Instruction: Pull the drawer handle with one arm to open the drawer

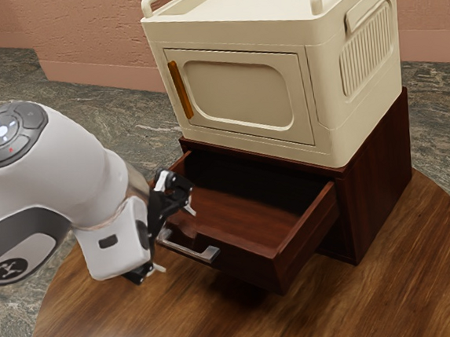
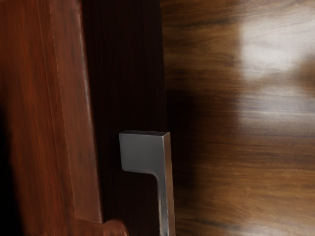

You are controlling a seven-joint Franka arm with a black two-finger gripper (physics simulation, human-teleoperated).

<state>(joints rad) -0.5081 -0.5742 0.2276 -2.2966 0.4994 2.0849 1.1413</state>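
Wooden surface (image 1: 378, 297) carries dark cabinet (image 1: 383, 170); drawer (image 1: 253, 262) stands open. End effector (image 1: 176, 240) is released, jaws wide apart, at the handle (image 1: 210, 254).

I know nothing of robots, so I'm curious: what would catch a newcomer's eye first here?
Probably the bulky white arm at the exterior view's left, its black pincer open by a metal handle. Next comes that handle's reddish-brown drawer, standing open beneath a cream cabinet.

One each: drawer (image 1: 245, 260), table (image 1: 394, 296), pincer (image 1: 176, 239)
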